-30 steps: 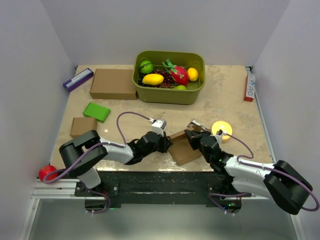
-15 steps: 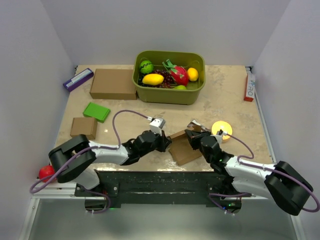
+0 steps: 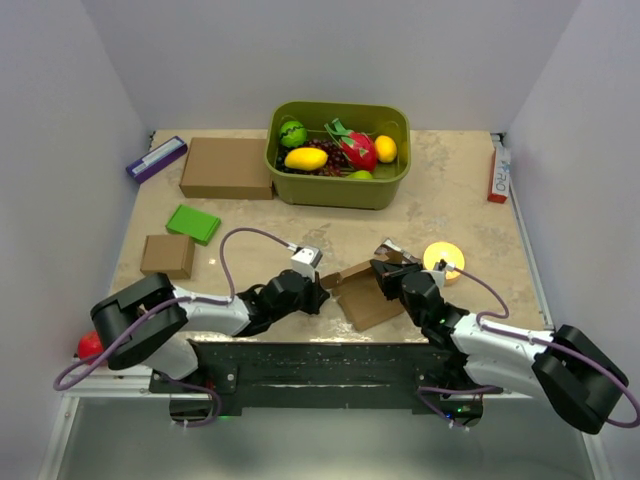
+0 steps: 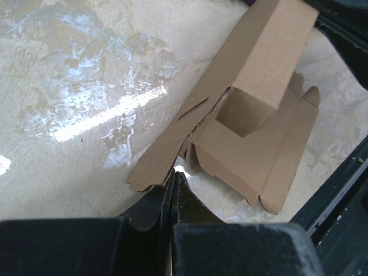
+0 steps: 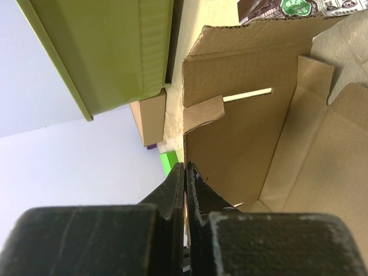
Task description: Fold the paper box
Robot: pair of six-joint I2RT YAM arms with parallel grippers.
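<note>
2 grippers flank the paper box (image 3: 365, 305), half-raised near the table's (image 3: 450, 200) front edge. The left gripper (image 4: 174, 175) is pressed closed at a flap tip; the right gripper (image 5: 185, 168) is clamped on its upright wall. Light, floppy card, likely; pinch beside creases.

The paper box (image 3: 368, 300) is plain brown, the table (image 3: 450, 215) mottled beige.

The room is bright, with soft light from above. The table (image 4: 86, 69) has a white streak of glare on it. The paper box (image 4: 253, 132) looks sharp, with a small soft shadow. The left gripper (image 4: 174, 173) and the right gripper (image 5: 185, 167) look big, dark and blurry up close.
</note>
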